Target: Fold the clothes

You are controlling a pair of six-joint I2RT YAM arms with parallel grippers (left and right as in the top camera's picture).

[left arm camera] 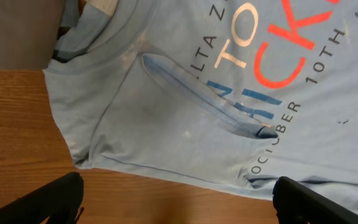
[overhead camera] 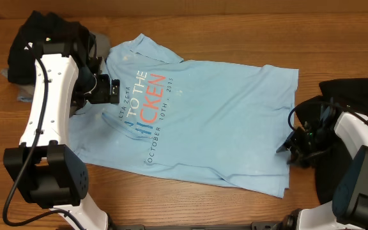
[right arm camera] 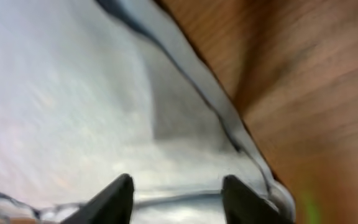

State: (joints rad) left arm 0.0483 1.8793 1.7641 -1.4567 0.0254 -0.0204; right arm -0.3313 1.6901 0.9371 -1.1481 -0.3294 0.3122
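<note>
A light blue T-shirt [overhead camera: 222, 115] with red and white chest lettering lies spread flat on the wooden table, collar to the left. My left gripper [overhead camera: 114, 91] hovers over its sleeve and chest area. In the left wrist view the gripper [left arm camera: 179, 208] is open wide and empty, with bare wood between the fingers and the shirt [left arm camera: 166, 112] just beyond them. My right gripper [overhead camera: 285, 148] is at the shirt's right hem. In the right wrist view it [right arm camera: 179, 199] is open, with the shirt's hem edge [right arm camera: 73, 93] lying between and under the fingers.
A black garment [overhead camera: 43, 32] is heaped at the back left with grey fabric [overhead camera: 99, 43] beside it. Another black garment [overhead camera: 356, 96] lies at the right, by the right arm. Bare wood [overhead camera: 190, 198] runs along the table's front.
</note>
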